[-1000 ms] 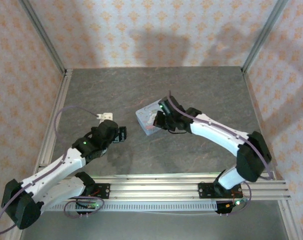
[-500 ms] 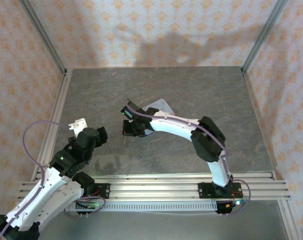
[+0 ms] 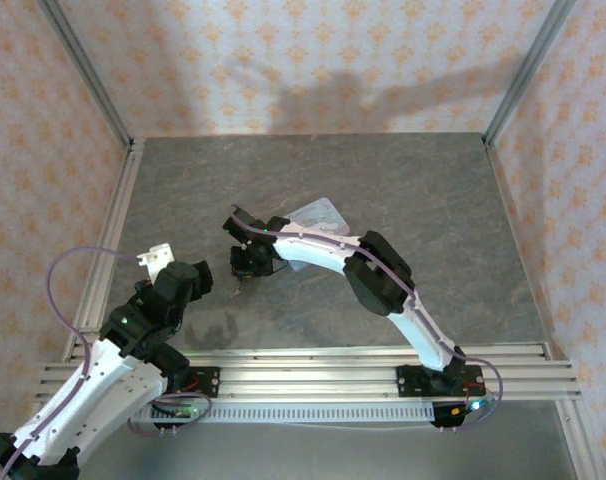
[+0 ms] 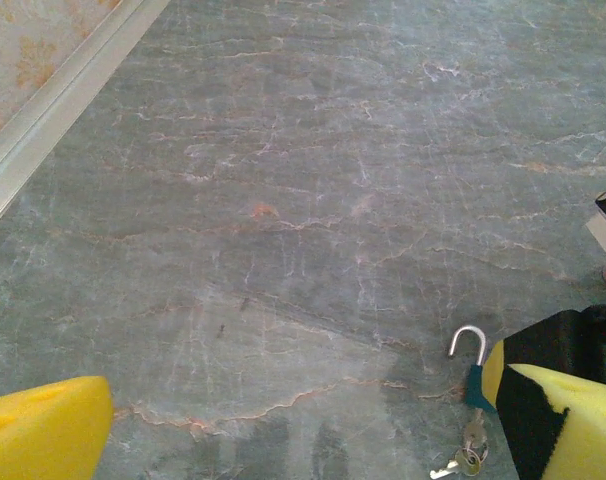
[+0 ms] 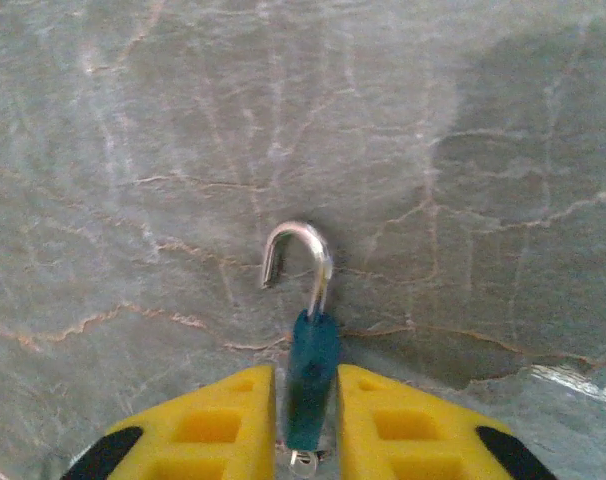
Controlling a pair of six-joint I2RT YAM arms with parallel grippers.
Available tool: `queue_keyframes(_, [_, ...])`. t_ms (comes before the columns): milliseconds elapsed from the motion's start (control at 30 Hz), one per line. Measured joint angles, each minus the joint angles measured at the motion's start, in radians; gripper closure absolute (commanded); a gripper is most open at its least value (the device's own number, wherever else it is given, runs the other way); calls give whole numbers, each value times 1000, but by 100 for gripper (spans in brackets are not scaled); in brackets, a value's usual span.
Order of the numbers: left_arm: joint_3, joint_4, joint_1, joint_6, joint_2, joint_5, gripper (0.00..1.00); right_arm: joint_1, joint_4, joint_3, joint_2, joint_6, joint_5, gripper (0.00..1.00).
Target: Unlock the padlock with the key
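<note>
So the right gripper (image 5: 305, 375) has its jaws open just a crack, and the padlock (image 5: 311, 350) is sitting right in that crack. The teal body runs lengthwise between the two yellow pads (image 5: 218, 420) and sticks out a bit past the fingertips. One pad looks flush against the body, and the other has a thin dark line next to it (shadow or a real gap, honestly can't tell). So I can't say whether it's pinched or just lying loose in there. The shackle (image 5: 299, 227) pokes out ahead of the fingertips and it's swung open, with one leg in the body and the free end hanging clear over the grey stone-look table (image 5: 133, 120). At the other end of the body, back between the pads, there's a bit of silvery metal. In the left wrist view that turns out to be the key (image 4: 470, 452) on a little ring, lying on the table at the end of the body away from the shackle. Whether it's actually in the keyhole is too small to make out. The left gripper (image 4: 301, 400) is spread wide, gripping nothing, with mostly table showing between its jaws. The padlock shows inside that gap, beside the tip of one finger, and a finger of the right gripper covers part of the body. In the top view the two grippers are near each other but apart.
</note>
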Motion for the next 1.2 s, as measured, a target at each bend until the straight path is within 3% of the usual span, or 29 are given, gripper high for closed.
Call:
queue_keyframes(133, [-1,0,0,0,0,1,0,-6,-33,8,14,-16,12,55])
queue_keyframes(367, [2,2,5,14,18,8,0,-19,-86,21,-9,-51,68,49])
queue_keyframes(467, [27,5,11,40,63,14,0,-28,-101,8,-78,-78,89,43])
queue_keyframes(667, [152,40,52,130,216,70,0,-60,-93,-67,-363,-167,172,37])
queue_keyframes(867, [279,120,148,237,407,212,0,-146,2,-332,-715,-290,325,27])
queue_keyframes(933, [306,156,187,269,462,269,0,-180,41,-453,-814,-332,391,17])
queue_keyframes(1000, [325,196,223,299,509,318,0,-212,80,-582,-910,-370,468,1])
queue_keyframes(1200, [338,324,311,392,617,372,0,-369,198,-897,-1125,-430,660,1])
